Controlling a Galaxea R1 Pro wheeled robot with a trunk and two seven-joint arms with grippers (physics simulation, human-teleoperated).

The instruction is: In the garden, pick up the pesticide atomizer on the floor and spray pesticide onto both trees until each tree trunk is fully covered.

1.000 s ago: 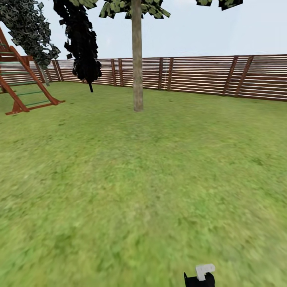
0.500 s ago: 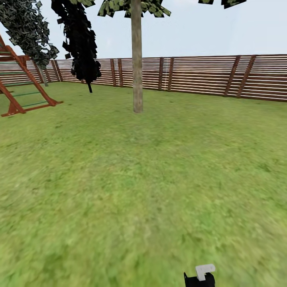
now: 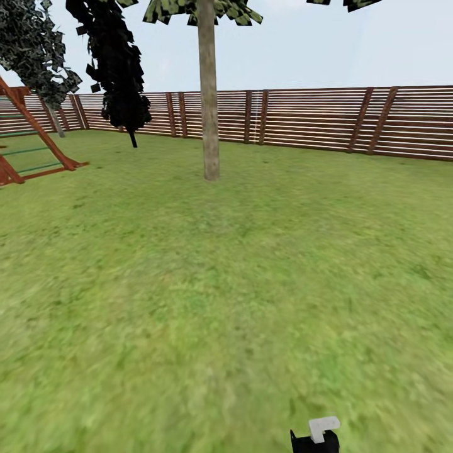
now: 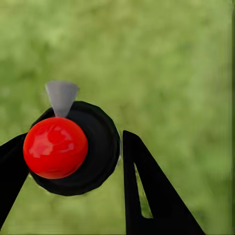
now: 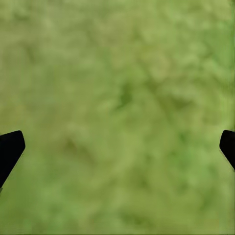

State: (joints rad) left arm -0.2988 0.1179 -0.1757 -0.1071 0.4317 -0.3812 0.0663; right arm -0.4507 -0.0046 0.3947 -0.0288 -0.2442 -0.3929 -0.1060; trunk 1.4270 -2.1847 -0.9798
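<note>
Left wrist view: my left gripper (image 4: 68, 161) clamps the atomizer (image 4: 73, 147).
Right gripper (image 5: 117, 147): jaws wide over lawn (image 5: 122, 98).
Tree trunk (image 3: 208, 94): ahead, near fence (image 3: 314, 119).

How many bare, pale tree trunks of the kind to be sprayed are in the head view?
1: the tree trunk stands on the lawn ahead, before the fence. Leaves at the top right may belong to a second, its trunk out of frame.

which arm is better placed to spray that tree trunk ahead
Left. Its end effector is shut on the atomizer, grey nozzle included. The right end effector hangs open over grass. The trunk looks far off, so driving closer probably comes first.
</note>
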